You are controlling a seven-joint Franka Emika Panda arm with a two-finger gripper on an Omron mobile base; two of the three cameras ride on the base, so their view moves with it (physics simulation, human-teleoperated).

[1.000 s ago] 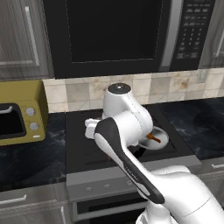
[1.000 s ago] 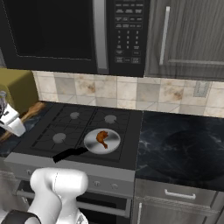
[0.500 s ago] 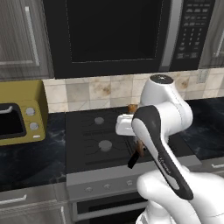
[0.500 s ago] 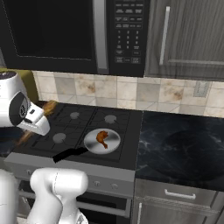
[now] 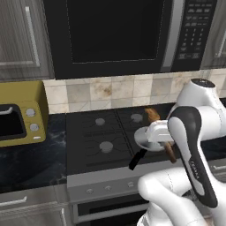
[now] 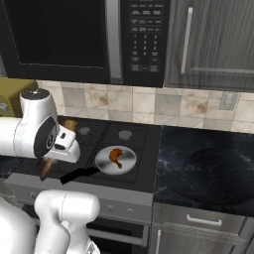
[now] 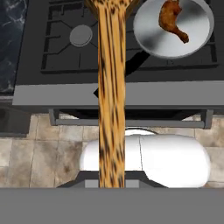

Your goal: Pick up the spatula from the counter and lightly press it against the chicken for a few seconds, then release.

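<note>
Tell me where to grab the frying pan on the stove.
Take the pan by its long black handle, which points toward the stove's front edge. Come down from above with jaws across it; the round part is wide and holds the chicken.

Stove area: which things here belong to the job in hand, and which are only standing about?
For the job:
spatula
chicken
pan that holds the chicken

Standing about:
yellow toaster oven
microwave
dark counter
upper cabinet
</note>
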